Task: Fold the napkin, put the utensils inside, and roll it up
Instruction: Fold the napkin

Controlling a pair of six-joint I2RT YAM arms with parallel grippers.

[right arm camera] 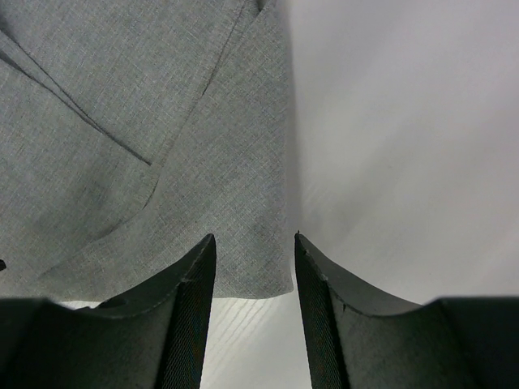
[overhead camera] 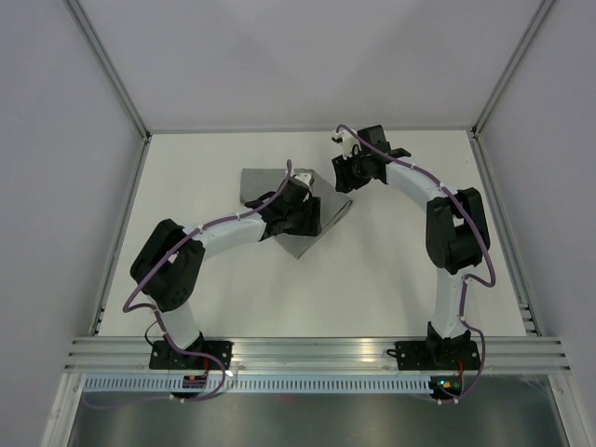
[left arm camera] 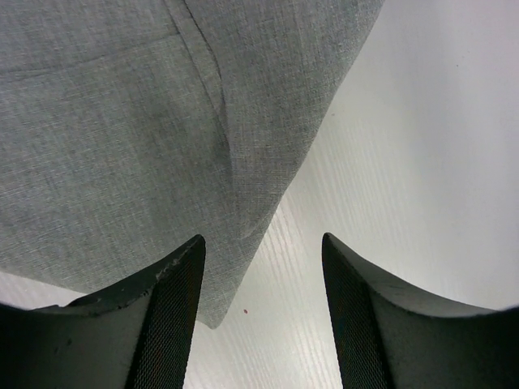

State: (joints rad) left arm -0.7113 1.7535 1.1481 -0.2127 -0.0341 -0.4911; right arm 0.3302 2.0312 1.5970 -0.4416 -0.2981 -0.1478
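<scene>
We see the napkin [overhead camera: 264,183] lying on the white table [overhead camera: 391,279], a little to the left of the middle and toward the far side, its plain grey cloth doubled over itself so that layered edges and soft creases run across it. The left arm reaches out over the cloth, and the left gripper [overhead camera: 300,219] hangs above the napkin's middle, hiding part of it from the overhead camera. In the left wrist view the left gripper [left arm camera: 261,238] stands wide apart. The napkin [left arm camera: 122,146] fills the upper left of that view, its slanted edge runs down between the fingers, and its lowest corner lies just beside the left-hand finger [left arm camera: 166,312], with bare table to the right. The right gripper [overhead camera: 352,172] sits at the napkin's far right side, near its right corner. In its own camera the right gripper [right arm camera: 255,236] is parted too, but more narrowly. The napkin [right arm camera: 122,121] covers the upper left, and its straight right edge and lower corner fall in the gap between the fingers. Neither gripper touches the cloth.
</scene>
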